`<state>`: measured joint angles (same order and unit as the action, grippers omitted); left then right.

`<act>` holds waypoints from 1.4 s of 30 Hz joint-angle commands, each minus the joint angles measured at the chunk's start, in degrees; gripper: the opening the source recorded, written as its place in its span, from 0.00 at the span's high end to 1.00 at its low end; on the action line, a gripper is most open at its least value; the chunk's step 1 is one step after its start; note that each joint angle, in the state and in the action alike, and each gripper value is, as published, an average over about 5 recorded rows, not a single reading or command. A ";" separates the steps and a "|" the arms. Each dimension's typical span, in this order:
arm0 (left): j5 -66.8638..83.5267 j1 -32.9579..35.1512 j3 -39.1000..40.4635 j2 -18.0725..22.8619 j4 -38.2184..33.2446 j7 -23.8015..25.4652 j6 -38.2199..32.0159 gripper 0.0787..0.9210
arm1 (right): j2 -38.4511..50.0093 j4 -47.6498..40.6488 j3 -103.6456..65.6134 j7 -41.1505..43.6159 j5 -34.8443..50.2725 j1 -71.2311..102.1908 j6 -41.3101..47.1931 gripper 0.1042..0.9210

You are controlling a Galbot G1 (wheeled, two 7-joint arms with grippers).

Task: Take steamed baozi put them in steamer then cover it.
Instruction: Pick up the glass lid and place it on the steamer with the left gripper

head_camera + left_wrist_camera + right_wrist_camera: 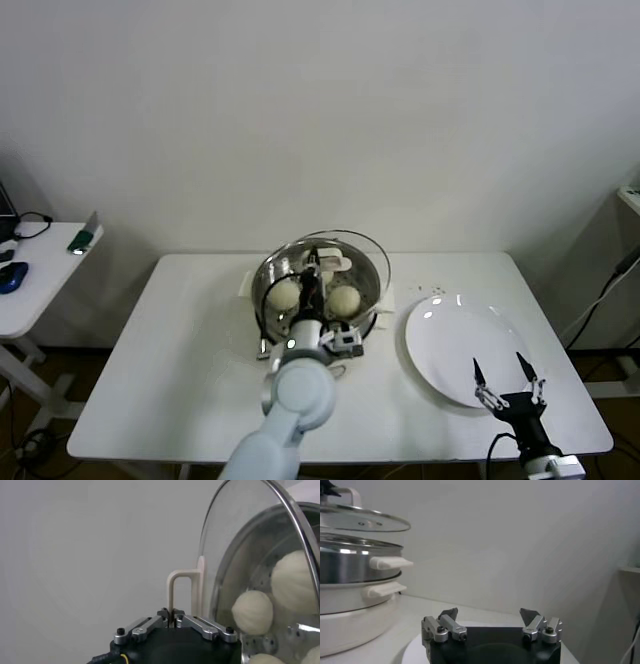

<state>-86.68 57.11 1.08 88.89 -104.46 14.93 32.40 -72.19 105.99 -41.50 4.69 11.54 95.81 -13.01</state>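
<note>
On the far left, apart from my work, a small side table (40,275) carries a few items I cannot identify well. On the white table (180,370) in front of me, my left gripper (313,270) is over the steamer (275,278), which stands a little left of the middle, toward the far edge. The fingers (200,626) of this gripper are pressed together on the cream-white handle of the cover (250,535), so I am holding the glass lid by its handle. In the right wrist view the cover (362,519) is just above the steel rim of the steamer (350,565), with a narrow gap between them, and it looks nearly level. Inside the steamer I see the steamed baozi (252,612) on the perforated tray; in the head view two of them (343,301) show clearly on each side of my arm, and the left wrist view shows parts of more through the glass. To the right of the steamer, just beside it, lies a flat white plate (440,345). My right gripper (508,378) is over the near right part of this plate, with its two fingers (451,621) spread wide and nothing between them.
</note>
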 commanded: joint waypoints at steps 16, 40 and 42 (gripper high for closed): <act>-1.94 -0.14 -0.83 -1.95 4.28 -1.36 -1.00 0.93 | -0.17 -0.49 -0.62 0.14 0.26 0.22 -0.48 0.12; -4.04 2.20 -0.16 -2.73 1.01 -0.28 -3.43 0.81 | -0.33 -1.20 -0.26 0.22 0.06 -0.36 -0.70 0.12; -3.24 2.30 0.10 -3.21 -0.19 -0.03 -3.30 0.74 | -0.32 -1.17 -0.10 0.20 0.08 -0.47 -0.51 0.12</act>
<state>-90.67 58.94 0.87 86.35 -101.67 14.47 29.23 -72.53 104.79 -41.77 4.92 11.61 95.48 -13.82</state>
